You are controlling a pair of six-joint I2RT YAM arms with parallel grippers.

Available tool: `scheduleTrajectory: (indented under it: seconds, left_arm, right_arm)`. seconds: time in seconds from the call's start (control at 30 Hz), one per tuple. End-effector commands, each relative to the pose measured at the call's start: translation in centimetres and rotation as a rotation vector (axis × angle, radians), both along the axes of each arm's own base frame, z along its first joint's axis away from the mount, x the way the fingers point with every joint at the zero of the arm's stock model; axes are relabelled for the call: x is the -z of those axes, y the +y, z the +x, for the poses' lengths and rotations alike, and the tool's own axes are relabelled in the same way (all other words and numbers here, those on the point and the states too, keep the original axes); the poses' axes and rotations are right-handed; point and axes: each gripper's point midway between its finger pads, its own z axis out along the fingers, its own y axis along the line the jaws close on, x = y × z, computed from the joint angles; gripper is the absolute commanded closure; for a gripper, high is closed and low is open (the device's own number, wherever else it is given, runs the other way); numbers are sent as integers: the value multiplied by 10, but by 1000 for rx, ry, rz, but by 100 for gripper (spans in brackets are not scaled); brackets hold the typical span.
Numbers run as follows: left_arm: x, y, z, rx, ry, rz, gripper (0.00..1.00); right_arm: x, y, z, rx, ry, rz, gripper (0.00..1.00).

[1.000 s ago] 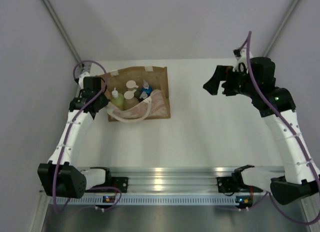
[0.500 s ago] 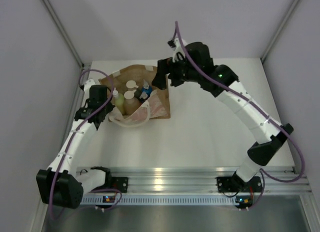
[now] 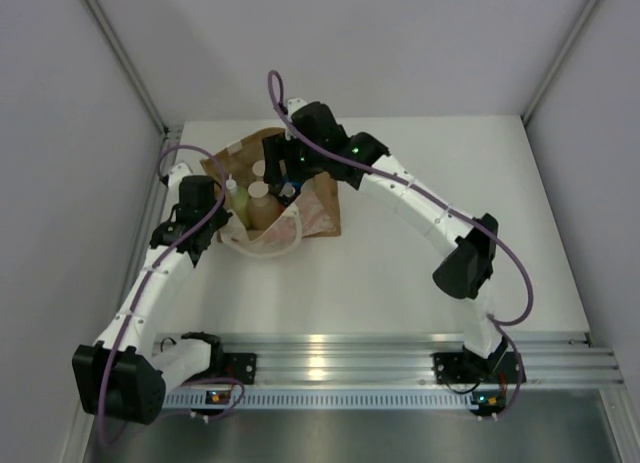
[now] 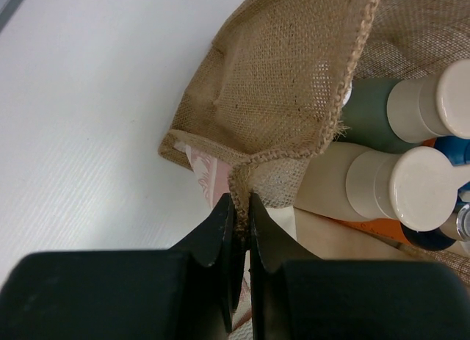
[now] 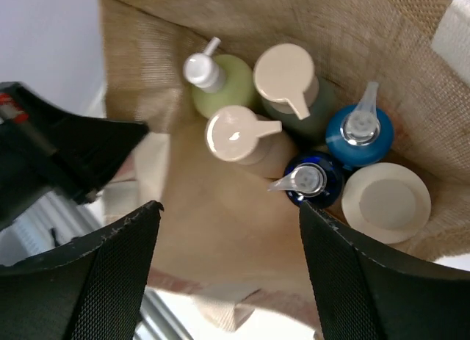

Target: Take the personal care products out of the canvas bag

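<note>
The canvas bag [image 3: 318, 205] lies at the table's back left, mouth open upward. Inside it stand several personal care products: a yellow-green bottle [image 5: 229, 89], a grey-green one with a cream flip cap [image 5: 288, 77], a beige one [image 5: 236, 134], a light blue one [image 5: 361, 132], a dark blue one [image 5: 313, 181] and a cream round cap [image 5: 387, 202]. My left gripper [image 4: 241, 202] is shut on the bag's woven left rim [image 4: 286, 83]; it also shows in the top view [image 3: 214, 223]. My right gripper [image 5: 228, 211] is open and empty, hovering over the bag mouth, above the bottles [image 3: 280, 168].
The white table [image 3: 450, 183] stretches to the right of the bag. Grey walls close in on the left, back and right. An aluminium rail [image 3: 330, 355] runs along the near edge. The bag's cream handle [image 3: 270, 245] hangs toward the front.
My right arm has swung from the far right across to above the bag's mouth. My left gripper has shifted slightly toward the near side, still holding the bag rim.
</note>
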Motion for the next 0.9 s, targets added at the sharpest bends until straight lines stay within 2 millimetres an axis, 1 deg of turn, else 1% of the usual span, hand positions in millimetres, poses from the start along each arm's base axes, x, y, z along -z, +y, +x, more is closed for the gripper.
scheduleTrajectory:
  seconds: [0.0,0.03,0.07,0.1,0.13,0.17,0.2,0.23,0.27,0.33,0.37,0.43,0.53,0.67,0.73,0.77,0.83,0.87]
  left_arm:
    - [43,-18,-30,80,184,-49,100]
    - [41,-19,-29,85,179,-59,100]
    - [38,-21,-28,83,172,-69,100]
    - [36,-22,-27,85,166,-78,100]
    - [34,-22,-26,74,159,-83,100]
    - [32,-23,-26,65,154,-97,100]
    - [29,-23,-25,60,145,-107,100]
    - [29,-25,-24,62,145,-118,100]
    - [28,-27,-24,56,142,-131,100]
    - [28,-29,-22,62,147,-145,100]
    - [27,-31,-21,65,146,-150,100]
    - [27,-32,-20,66,148,-154,100]
    - [27,-33,-19,64,150,-160,100]
    - [33,-37,-21,62,167,-167,100]
    - [35,-36,-22,58,170,-165,100]
    - [35,-37,-22,60,169,-163,100]
    - [36,-35,-23,54,170,-149,100]
    - [35,-34,-22,57,167,-140,100]
  right_arm:
    - [2,9,16,75,-93,-36,27]
    - [7,5,19,105,-112,-66,30]
    - [19,0,18,133,-121,-115,30]
    - [17,-13,23,201,-151,-145,29]
    - [17,-20,24,230,-159,-161,29]
    - [32,-27,20,252,-139,-194,30]
    - [29,-33,16,263,-138,-194,31]
    - [35,-35,12,258,-123,-202,31]
    - [54,-40,6,248,-96,-239,30]
    - [65,-46,2,246,-80,-265,30]
    - [74,-49,0,245,-71,-287,29]
    - [76,-50,-1,243,-70,-293,27]
    - [74,-50,1,224,-89,-305,24]
    - [75,-53,2,187,-118,-342,20]
    - [76,-58,3,193,-121,-351,18]
    - [81,-63,6,195,-110,-362,18]
    - [85,-69,9,185,-124,-393,18]
    - [91,-75,13,181,-119,-411,17]
